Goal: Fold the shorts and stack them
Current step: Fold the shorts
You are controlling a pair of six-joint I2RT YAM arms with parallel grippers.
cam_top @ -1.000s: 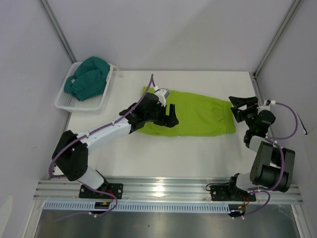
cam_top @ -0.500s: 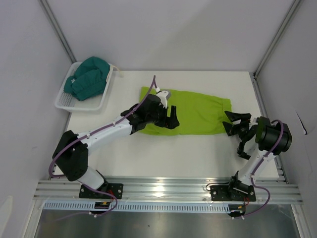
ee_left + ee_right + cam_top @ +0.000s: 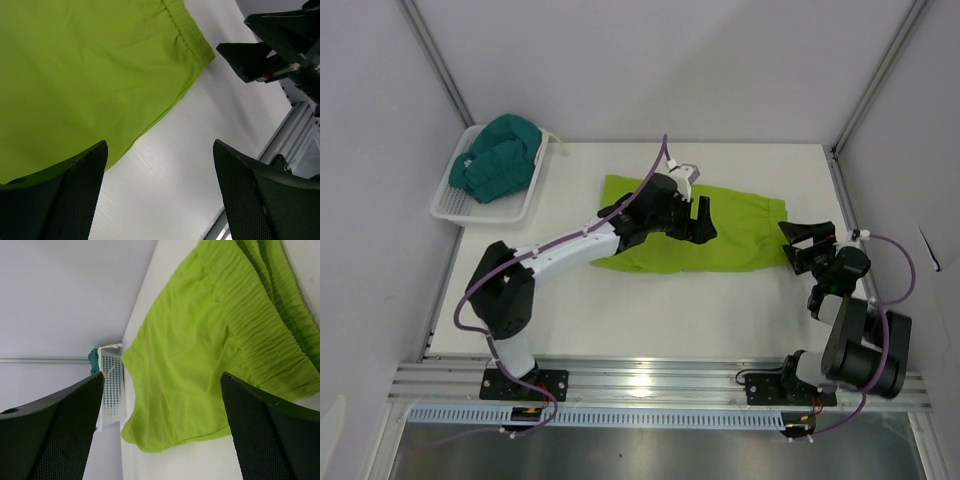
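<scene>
The lime green shorts [image 3: 740,235] lie spread flat across the middle of the table, waistband to the right. My left gripper [image 3: 703,222] hovers over their middle, open, with bare table and the shorts' lower edge [image 3: 90,75] between its fingers [image 3: 75,200]. My right gripper [image 3: 792,245] stands open just off the waistband end, facing along the green shorts [image 3: 210,350], holding nothing. The dark teal shorts [image 3: 500,158] lie bunched in the white basket [image 3: 450,205] at the back left, and a sliver of them [image 3: 93,360] shows in the right wrist view.
The white mesh basket [image 3: 111,385] sits at the table's back left corner. The right gripper [image 3: 265,50] shows close ahead in the left wrist view. A metal rail [image 3: 660,375] runs along the near edge.
My left arm has reached to the right along the green shorts toward the waistband. The right gripper swung down from beside the waistband's far corner and now sits lower, still open.
</scene>
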